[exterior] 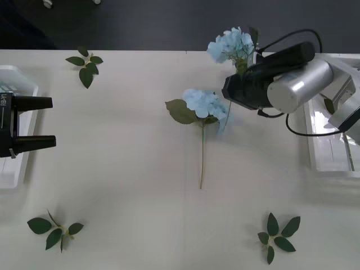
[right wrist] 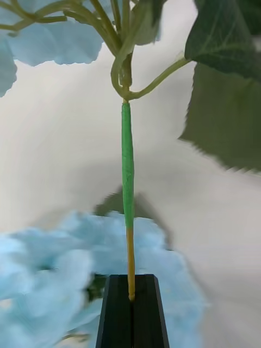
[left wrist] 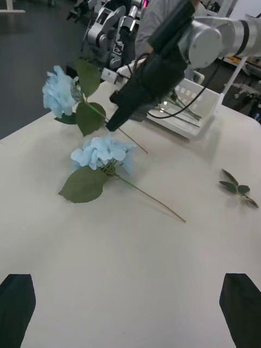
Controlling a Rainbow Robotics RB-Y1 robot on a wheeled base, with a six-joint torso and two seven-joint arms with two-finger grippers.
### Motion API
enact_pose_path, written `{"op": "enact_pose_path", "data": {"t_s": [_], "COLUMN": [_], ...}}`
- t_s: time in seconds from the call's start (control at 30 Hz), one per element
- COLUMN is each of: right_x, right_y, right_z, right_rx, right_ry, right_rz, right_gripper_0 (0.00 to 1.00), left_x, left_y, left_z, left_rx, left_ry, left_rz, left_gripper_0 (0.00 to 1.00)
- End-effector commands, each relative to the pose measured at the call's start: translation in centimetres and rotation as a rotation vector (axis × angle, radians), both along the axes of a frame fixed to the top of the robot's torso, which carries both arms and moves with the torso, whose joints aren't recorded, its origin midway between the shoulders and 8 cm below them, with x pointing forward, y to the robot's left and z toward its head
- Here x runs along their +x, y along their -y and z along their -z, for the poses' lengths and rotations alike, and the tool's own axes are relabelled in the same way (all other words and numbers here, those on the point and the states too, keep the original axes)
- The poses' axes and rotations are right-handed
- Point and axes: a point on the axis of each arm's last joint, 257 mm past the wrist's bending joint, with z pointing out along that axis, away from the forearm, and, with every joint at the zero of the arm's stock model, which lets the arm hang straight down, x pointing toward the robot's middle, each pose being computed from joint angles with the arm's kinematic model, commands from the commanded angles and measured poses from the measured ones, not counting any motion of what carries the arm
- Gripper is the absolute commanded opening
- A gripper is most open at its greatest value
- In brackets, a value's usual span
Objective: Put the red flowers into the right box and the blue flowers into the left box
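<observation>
White table (exterior: 129,169), dark floor beyond its far edge.

Right gripper (right wrist: 130,304) — black fingers pressed together on the middle of a blue flower's stem, raised off the table; the bloom rides beyond the fingertips, toward the far edge, with its broad leaves just past the grip. In the left wrist view the same gripper (left wrist: 115,124) holds the stem at a slant, bloom (left wrist: 58,91) well clear of the surface.

Second blue flower (exterior: 205,104) — lying flat directly beneath and just near-side of the right gripper, stem trailing toward the robot, one large leaf on its left.

Right box (exterior: 332,146) — white tray, to the outer side of the right arm, partly covered by it; thin green stems lie inside, seen from the left wrist.

Left gripper (exterior: 34,122) — fingers spread apart, holding nothing, at the table's left edge, over the left box (exterior: 17,79).

Loose leaf sprigs — one far-left (exterior: 85,63), one near-left (exterior: 55,229), one near-right (exterior: 278,236).
</observation>
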Motion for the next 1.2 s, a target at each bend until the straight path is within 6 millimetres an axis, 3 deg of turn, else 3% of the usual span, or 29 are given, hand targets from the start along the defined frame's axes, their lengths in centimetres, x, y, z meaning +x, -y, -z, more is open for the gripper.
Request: {"op": "enact_pose_path", "data": {"t_s": [0.03,0.17,0.4,0.6,0.8,1.0,1.2], "right_x": [-0.7,-2.7,-7.2,-10.7,-14.2,-20.6,-25.9], "right_y": [0.2,0.7,-0.3,-3.9,-8.1,-13.3,-17.0], "right_z": [-6.0,-10.6,-13.7,-16.6,-19.3,-21.9,-22.6], "right_rx": [0.018,0.065,-0.012,-0.033,0.053,0.24,0.329], "right_ry": [0.091,0.186,0.361,0.61,0.845,1.061,1.094], "right_rz": [-0.054,-0.083,-0.251,-0.431,-0.54,-0.642,-0.759], "right_gripper_0": [0.0,0.0,0.0,0.0,0.0,0.0,0.0], "left_x": [-0.8,-0.7,-0.3,-0.2,-0.3,-0.4,-0.4], "left_y": [0.4,0.7,1.3,2.0,2.8,3.5,4.3], "left_z": [0.0,0.1,0.2,0.2,0.5,0.7,0.9], "left_rx": [0.022,0.019,0.008,-0.021,-0.066,-0.094,-0.11], "left_ry": [0.033,0.032,0.03,0.03,0.024,0.017,0.012], "left_rz": [0.026,0.031,0.03,0.029,0.026,0.03,0.041], "left_gripper_0": [1.0,1.0,1.0,1.0,1.0,1.0,1.0]}}
